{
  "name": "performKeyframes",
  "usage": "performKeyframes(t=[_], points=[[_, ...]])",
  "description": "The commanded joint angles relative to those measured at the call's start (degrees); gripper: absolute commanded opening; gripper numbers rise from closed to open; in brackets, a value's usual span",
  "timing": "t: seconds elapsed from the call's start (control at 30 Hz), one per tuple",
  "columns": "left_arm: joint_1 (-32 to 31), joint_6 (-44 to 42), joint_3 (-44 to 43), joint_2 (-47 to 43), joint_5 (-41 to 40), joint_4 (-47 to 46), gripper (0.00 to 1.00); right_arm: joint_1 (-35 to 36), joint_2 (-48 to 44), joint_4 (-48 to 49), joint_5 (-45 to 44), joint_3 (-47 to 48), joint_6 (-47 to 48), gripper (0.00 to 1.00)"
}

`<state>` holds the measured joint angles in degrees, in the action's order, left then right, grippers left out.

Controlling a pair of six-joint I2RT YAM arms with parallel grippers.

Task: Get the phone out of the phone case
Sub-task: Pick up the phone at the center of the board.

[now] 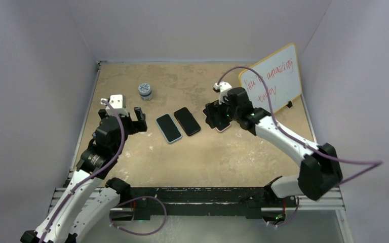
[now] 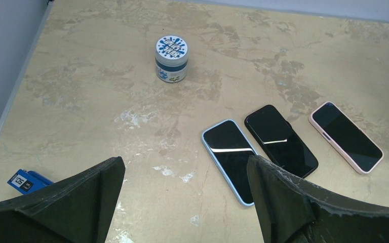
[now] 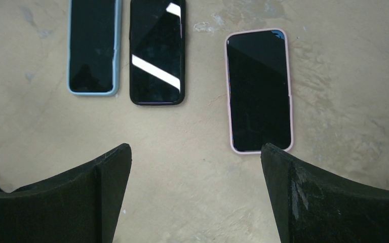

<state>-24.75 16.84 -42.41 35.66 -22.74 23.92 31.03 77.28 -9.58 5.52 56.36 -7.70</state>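
Three phones lie face up, side by side, mid-table: one in a light blue case (image 1: pixel 168 127), one in a black case (image 1: pixel 187 121), one in a pink case (image 1: pixel 224 127). My right gripper (image 1: pixel 215 116) is open and empty; it hovers over the pink-cased phone and hides most of it from above. In the right wrist view the pink-cased phone (image 3: pixel 259 91) lies just ahead of the right fingertip (image 3: pixel 278 157). My left gripper (image 1: pixel 138 120) is open and empty, left of the blue-cased phone (image 2: pixel 230 158).
A small jar with a blue-and-white lid (image 1: pixel 145 91) stands at the back left. A whiteboard with red writing (image 1: pixel 276 81) leans at the back right. A small blue item (image 2: pixel 28 180) lies near the left wall. Grey walls enclose the table.
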Motion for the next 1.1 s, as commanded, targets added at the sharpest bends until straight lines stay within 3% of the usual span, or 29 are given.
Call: performKeyframes(t=[0.0,0.2,0.53,0.87,1.07], points=[[0.2,-1.1,-2.0,-1.7,-0.1,-0.8,0.96,0.8,10.0,-3.3,-4.1,8.5,6.9,0.99],[-0.1,-1.5,-1.8,-3.3,-0.4,-0.6,0.96,1.0,22.9,-9.2,-4.5,18.3,11.4,0.99],[-0.8,-1.9,-1.6,-4.6,-0.1,-0.8,0.96,-0.2,35.8,-14.9,-6.9,27.3,12.2,0.99],[-0.9,-2.1,-1.4,-4.6,0.6,-1.0,0.96,-0.6,33.1,-14.6,-12.0,25.1,13.5,0.99],[-0.9,-2.2,-1.4,-4.6,0.8,-1.0,0.96,-2.6,34.6,-14.4,-9.9,25.4,13.3,0.99]])
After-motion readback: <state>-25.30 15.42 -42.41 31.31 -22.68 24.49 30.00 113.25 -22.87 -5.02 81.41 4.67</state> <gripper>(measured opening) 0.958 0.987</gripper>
